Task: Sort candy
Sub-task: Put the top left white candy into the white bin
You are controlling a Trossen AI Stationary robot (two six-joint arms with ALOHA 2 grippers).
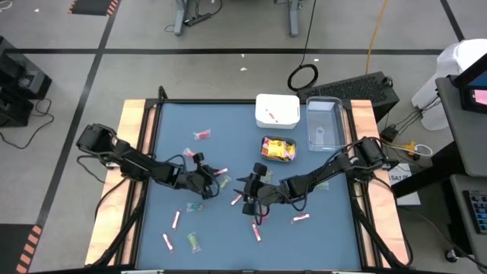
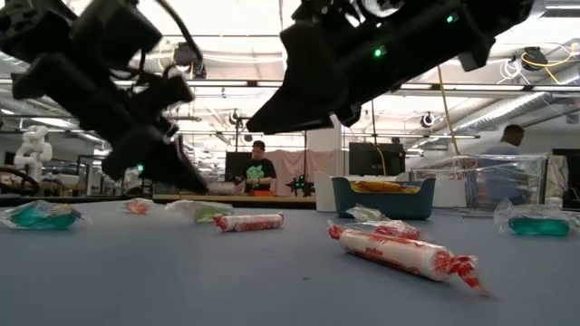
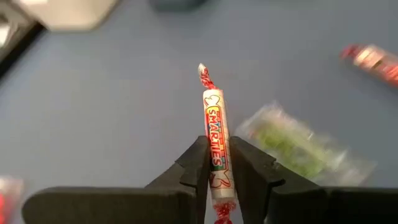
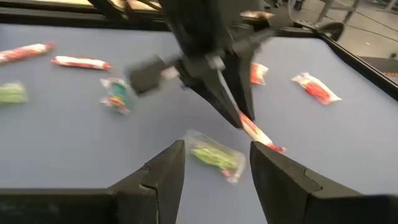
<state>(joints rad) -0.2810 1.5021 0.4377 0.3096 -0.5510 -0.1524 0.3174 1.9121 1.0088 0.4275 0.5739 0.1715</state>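
A pink-white candy stick [image 3: 214, 124] printed "Smarties" sits in my left gripper [image 3: 217, 146], which is shut on it near the table's middle [image 1: 222, 175]. My right gripper [image 4: 216, 152] stands open just right of it [image 1: 247, 190]. Its fingers are well above the table, short of a green clear-wrapped candy [image 4: 214, 155] that lies flat on the blue table, without touching it. More candy lies scattered on the table: sticks [image 1: 176, 219] [image 1: 300, 218] [image 2: 403, 251] and green pieces [image 1: 194, 240] [image 2: 41, 215]. My left gripper pinches the stick's near half [image 3: 216, 163] between its two fingers, which lie along the stick. The fingers slant down toward the table [image 4: 230, 102]. The stick's free twisted end [image 3: 203, 73] juts out past the fingertips; whether it touches the table I cannot tell.
At the far side stand a white container [image 1: 276, 110], a clear container [image 1: 323, 122] and a teal container [image 1: 278, 149] holding yellow packets. Wooden rails [image 1: 137, 152] edge the table left and right. People show in the room behind [image 2: 258, 167].
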